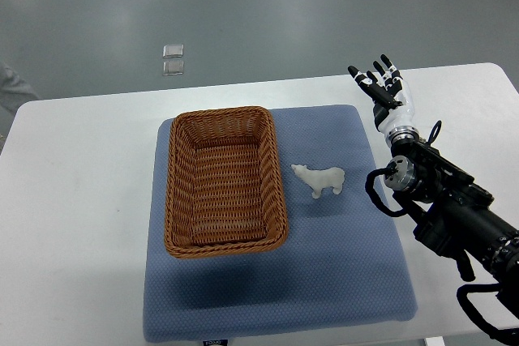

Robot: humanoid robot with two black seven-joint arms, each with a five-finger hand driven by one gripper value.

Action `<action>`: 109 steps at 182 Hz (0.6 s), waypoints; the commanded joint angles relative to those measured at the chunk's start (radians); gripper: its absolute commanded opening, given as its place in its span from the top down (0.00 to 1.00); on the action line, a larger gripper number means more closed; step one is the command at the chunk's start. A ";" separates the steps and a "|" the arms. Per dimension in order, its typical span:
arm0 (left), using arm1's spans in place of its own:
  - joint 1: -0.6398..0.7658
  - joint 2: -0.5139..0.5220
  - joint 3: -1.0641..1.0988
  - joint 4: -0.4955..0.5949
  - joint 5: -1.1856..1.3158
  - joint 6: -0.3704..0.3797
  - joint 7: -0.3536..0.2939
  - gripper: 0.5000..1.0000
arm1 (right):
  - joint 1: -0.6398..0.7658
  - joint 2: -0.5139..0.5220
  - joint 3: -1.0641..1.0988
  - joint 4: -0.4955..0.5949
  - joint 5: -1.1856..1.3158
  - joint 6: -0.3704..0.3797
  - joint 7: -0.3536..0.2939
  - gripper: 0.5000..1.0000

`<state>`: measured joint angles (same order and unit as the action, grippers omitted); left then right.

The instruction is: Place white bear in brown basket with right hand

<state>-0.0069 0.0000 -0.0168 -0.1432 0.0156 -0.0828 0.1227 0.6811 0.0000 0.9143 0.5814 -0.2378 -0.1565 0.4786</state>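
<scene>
1. Fingers of right hand spread apart, holding nothing, off the blue mat, well apart from the bear.
2. White bear stands on mat, just right of brown basket, which looks empty.
3. Step: reach, grasp not yet made.
4. Next: bring hand left and down over bear, close on body.

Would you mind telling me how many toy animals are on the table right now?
1. A small white bear figurine stands on the blue padded mat, just right of the brown woven wicker basket, which looks empty, so nothing seems hidden inside it.
</scene>
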 commanded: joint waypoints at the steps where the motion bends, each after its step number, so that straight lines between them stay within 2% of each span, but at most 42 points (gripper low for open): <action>1: 0.001 0.000 0.001 -0.001 0.001 0.000 0.000 0.00 | 0.000 0.000 0.002 0.000 0.000 0.000 0.000 0.16; 109: -0.007 0.000 -0.005 0.005 0.000 0.011 0.000 0.00 | 0.000 0.000 0.005 0.000 0.000 0.002 0.000 0.16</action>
<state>-0.0143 0.0000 -0.0212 -0.1368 0.0149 -0.0724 0.1227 0.6811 0.0000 0.9176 0.5814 -0.2378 -0.1550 0.4786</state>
